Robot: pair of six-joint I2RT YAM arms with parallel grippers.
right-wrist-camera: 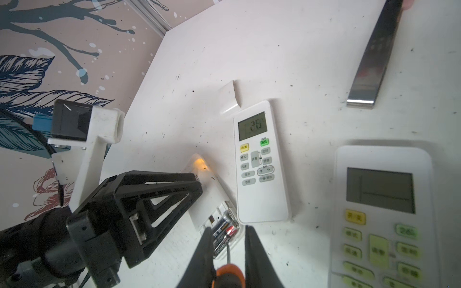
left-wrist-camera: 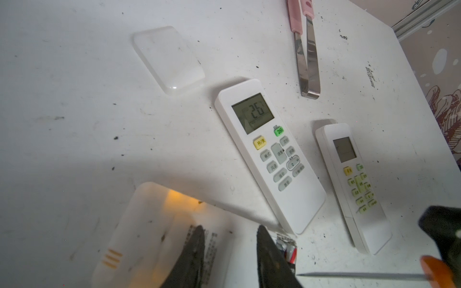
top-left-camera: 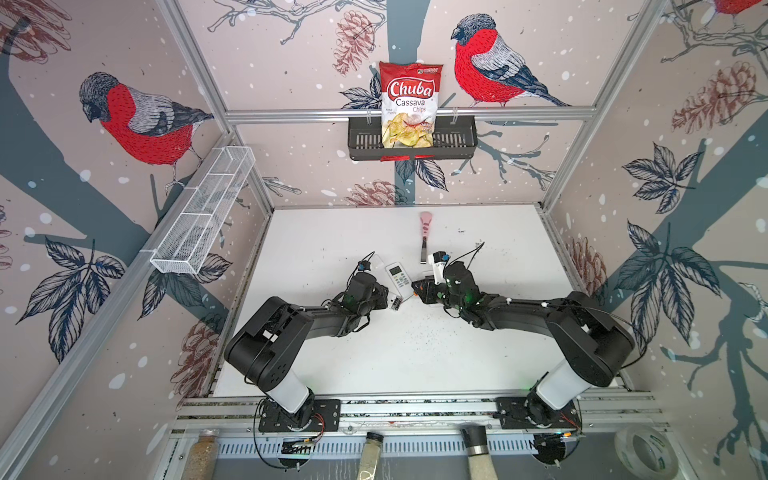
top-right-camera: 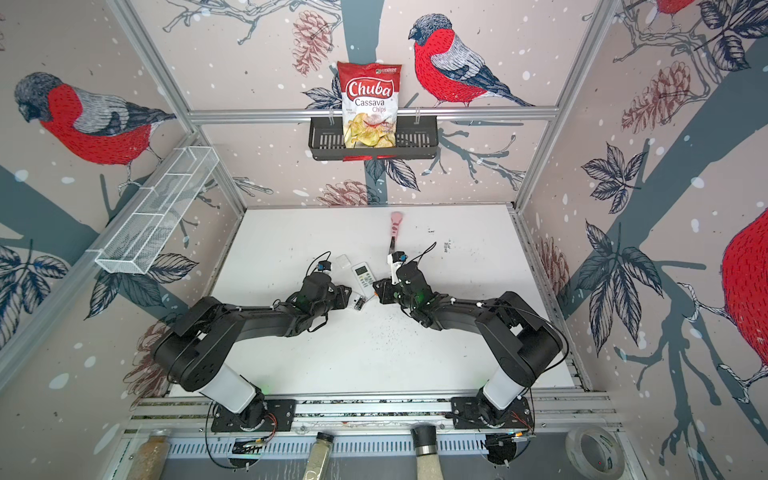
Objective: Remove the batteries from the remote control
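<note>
A white remote control (right-wrist-camera: 208,197) lies face down with its battery bay uncovered. Two batteries (right-wrist-camera: 223,230) sit side by side in that bay, and their red and silver ends (left-wrist-camera: 290,250) show in the left wrist view. My left gripper (left-wrist-camera: 229,228) is closing on this remote (top-left-camera: 395,303), one finger on each long side. My right gripper (right-wrist-camera: 228,229) is shut on an orange-handled screwdriver (right-wrist-camera: 228,273). The screwdriver's thin shaft (left-wrist-camera: 361,275) points at the end of the battery bay. The two grippers face each other mid-table in both top views.
A second remote (left-wrist-camera: 269,154) with a lit "26" display lies face up beside the face-down one, and a third (left-wrist-camera: 354,187) lies further right. A loose white cover (left-wrist-camera: 169,59) and pink-handled tongs (top-left-camera: 424,239) lie behind. A chips bag (top-left-camera: 409,104) stands in the wall basket.
</note>
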